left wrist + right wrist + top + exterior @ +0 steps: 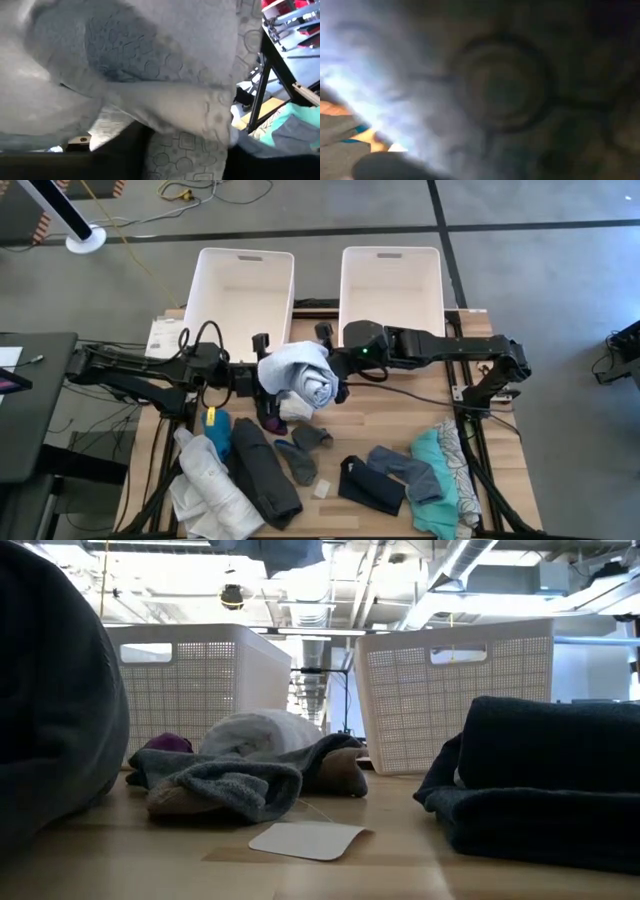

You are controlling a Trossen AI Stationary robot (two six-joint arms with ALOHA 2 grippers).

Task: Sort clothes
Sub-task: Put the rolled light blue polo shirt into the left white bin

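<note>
A pale white and light-blue garment (300, 375) is bunched up above the middle of the table, between my two grippers. My left gripper (262, 375) comes at it from the table's left and my right gripper (336, 372) from the right. The cloth fills the left wrist view (125, 75) and the right wrist view (500, 90) and partly hides the fingers of both. Other clothes lie on the table's near half: a white one (210, 490), a dark grey one (265, 475), grey ones (300, 455), a navy one (370, 485) and a teal one (435, 480). My left gripper is shut on the left side of the bunched garment (270, 375), coming level from the table's left. The cloth drapes over the fingers and hides the place of contact. My right gripper is shut on the garment's rolled right end (322, 388), coming from the table's right. The cloth hides the place of contact. The garment is lifted clear of the table.
Two white plastic bins (245, 255) (392, 252) stand side by side at the far edge, just beyond the grippers. A small white card (308, 838) lies near the front. A blue piece (218, 430) and a patterned one (460, 465) lie toward the table's sides.
</note>
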